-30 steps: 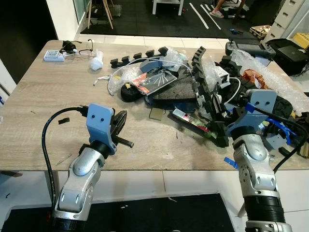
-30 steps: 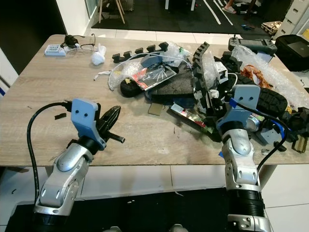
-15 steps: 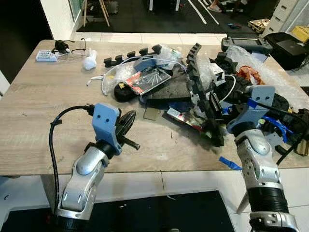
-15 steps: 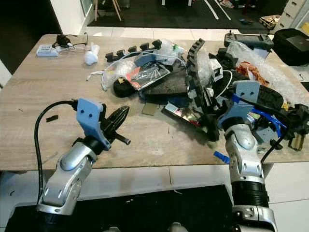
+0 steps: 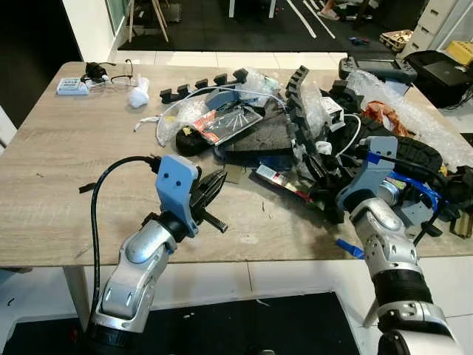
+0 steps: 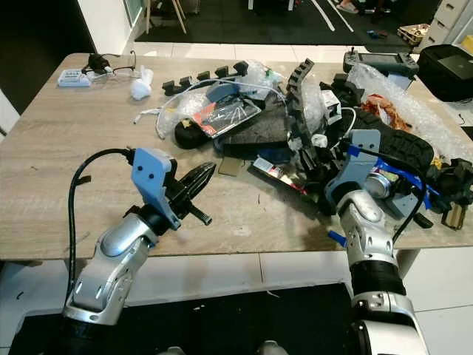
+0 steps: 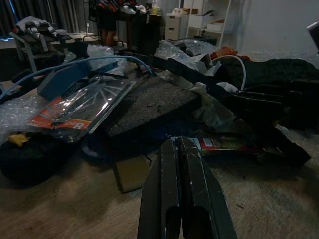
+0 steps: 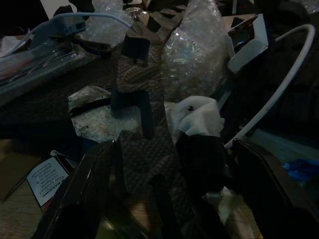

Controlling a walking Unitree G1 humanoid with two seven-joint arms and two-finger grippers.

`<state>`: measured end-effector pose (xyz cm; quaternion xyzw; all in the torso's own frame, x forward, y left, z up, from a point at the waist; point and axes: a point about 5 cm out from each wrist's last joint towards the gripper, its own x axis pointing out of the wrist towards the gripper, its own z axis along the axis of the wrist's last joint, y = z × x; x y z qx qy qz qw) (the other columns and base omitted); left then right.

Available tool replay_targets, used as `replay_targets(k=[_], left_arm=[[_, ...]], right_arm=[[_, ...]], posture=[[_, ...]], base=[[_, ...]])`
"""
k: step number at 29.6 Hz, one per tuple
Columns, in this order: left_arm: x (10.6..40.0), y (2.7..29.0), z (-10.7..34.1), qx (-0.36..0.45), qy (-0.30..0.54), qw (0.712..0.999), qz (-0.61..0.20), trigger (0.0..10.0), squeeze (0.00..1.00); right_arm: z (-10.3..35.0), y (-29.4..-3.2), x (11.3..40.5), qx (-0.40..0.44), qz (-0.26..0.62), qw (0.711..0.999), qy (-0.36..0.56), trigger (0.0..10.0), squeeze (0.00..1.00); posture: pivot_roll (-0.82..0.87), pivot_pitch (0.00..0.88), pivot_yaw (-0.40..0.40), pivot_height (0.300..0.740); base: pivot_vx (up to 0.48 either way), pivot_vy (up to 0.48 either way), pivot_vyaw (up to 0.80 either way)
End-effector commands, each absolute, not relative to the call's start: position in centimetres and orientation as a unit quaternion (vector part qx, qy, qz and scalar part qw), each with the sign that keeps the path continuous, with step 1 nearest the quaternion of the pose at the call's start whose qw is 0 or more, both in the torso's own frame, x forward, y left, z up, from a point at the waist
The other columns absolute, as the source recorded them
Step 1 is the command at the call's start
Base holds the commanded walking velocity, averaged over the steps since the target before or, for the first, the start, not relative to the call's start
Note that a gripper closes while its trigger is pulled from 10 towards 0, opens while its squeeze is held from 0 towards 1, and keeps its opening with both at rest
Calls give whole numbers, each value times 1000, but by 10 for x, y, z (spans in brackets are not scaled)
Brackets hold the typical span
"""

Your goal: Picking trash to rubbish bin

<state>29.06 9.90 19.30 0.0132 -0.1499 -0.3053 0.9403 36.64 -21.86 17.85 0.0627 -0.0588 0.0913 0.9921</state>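
two grippers are up over one wooden table (image 5: 52, 177) that's got a big heap of junk on it. the left gripper (image 5: 216, 185) hovers over bare wood just in front of the pile, its two black fingers (image 7: 182, 189) pressed flat together with nothing between them, pointing at a small brown cardboard square (image 7: 130, 172) lying flat at the pile's near edge. the right gripper (image 8: 169, 179) is pushed right into the right side of the heap, its two fingers spread wide apart, with a strip of black notched foam (image 8: 142, 124) and a crumpled white tissue (image 8: 197, 115) sitting between them; can't tell if either finger is actually touching anything. the pile itself: one dark grey foam slab (image 5: 259, 133) in the middle, one clear plastic packet with red print (image 5: 225, 122) lying on its left part, one white cable (image 5: 355, 137) looping through the right side, bubble wrap (image 5: 421, 122) along the far right. off at the far left corner, well apart from the heap, are one pair of glasses (image 5: 118, 70), one small white box (image 5: 72, 86) and one balled-up white tissue (image 5: 137, 96).
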Motion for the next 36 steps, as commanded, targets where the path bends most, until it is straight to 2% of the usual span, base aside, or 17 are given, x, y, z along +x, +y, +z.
replay_targets(k=[1,20,21,22,23,27,28,29,33,34,36], left_arm=[[289,98,192,19,-149,939,-310,10000,0],[293,101,193,26,-147,944,-295,10000,0],[293,102,193,26,-147,944,-294,10000,0],[293,102,193,28,-148,945,-291,10000,0],[294,102,193,29,-149,945,-289,10000,0],[294,102,193,29,-149,945,-288,10000,0],[294,102,193,29,-150,945,-288,10000,0],[295,102,193,30,-149,945,-288,10000,0],[295,100,193,31,-150,945,-289,10000,0],[295,100,193,31,-150,945,-289,10000,0],[295,100,193,31,-150,945,-289,10000,0]], right_arm=[[175,-221,367,60,94,993,-51,10000,0],[167,-217,376,63,112,992,-10,10000,0],[168,-216,377,66,115,991,-11,8941,0],[168,-216,377,66,116,991,-12,4588,0],[169,-216,377,66,116,991,-12,2000,0],[169,-216,377,64,117,991,-14,2000,0],[170,-216,378,64,116,991,-15,0,0],[170,-216,378,63,116,991,-16,1608,0],[172,-217,379,58,114,992,-18,2118,0],[175,-216,380,54,112,992,-22,10000,0],[176,-216,380,54,112,992,-23,10000,0]], posture=[[15,179,-16,740],[16,180,-20,740],[16,180,-20,740],[16,180,-20,740],[16,180,-20,740],[16,180,-20,740],[12,174,-20,740],[11,174,-21,740],[11,173,-21,740],[8,172,-22,740],[8,172,-22,740]], base=[[0,0,0],[0,0,0],[0,0,0],[0,0,0],[0,0,0],[0,0,0],[0,0,0],[0,0,0],[0,0,0],[0,0,0],[0,0,0]])
